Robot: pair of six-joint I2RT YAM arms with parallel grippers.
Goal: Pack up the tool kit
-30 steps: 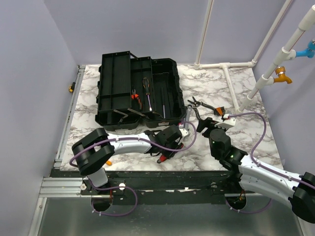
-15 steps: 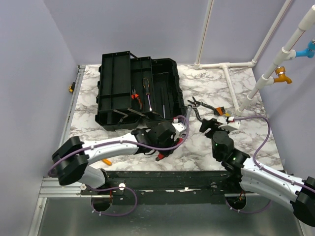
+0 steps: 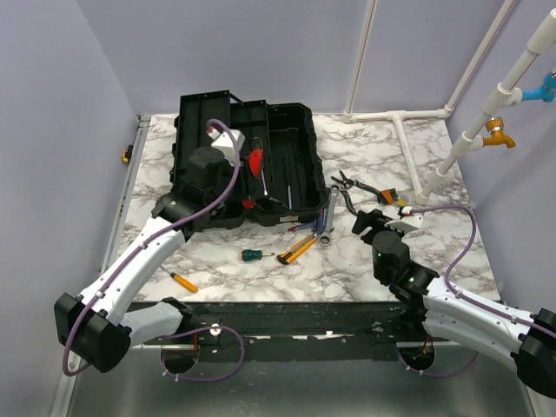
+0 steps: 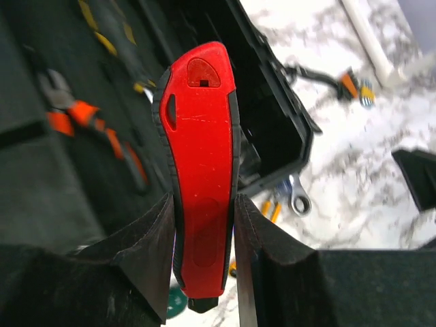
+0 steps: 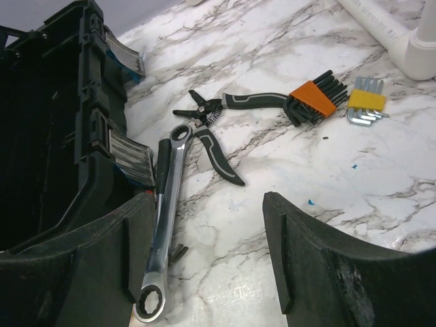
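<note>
Marble table (image 3: pixel 391 156) with the open black toolbox (image 3: pixel 291 109) at its rear left.
Left gripper (image 4: pixel 204 208) hangs over the toolbox interior, its jaws partly closed and clamped on the sides of a red-handled tool (image 4: pixel 202 136). Right gripper (image 5: pixel 208 204) is low over the table, right of the toolbox. Its jaws are wide apart with nothing between them. A ratchet wrench (image 5: pixel 165 218), pliers (image 5: pixel 225 116) and hex keys (image 5: pixel 315 99) lie just ahead.

No text, brand, number or sign can be read: not on the toolbox (image 3: pixel 295 130), red tool (image 4: pixel 203 170) or wrench (image 5: pixel 167 218).
</note>
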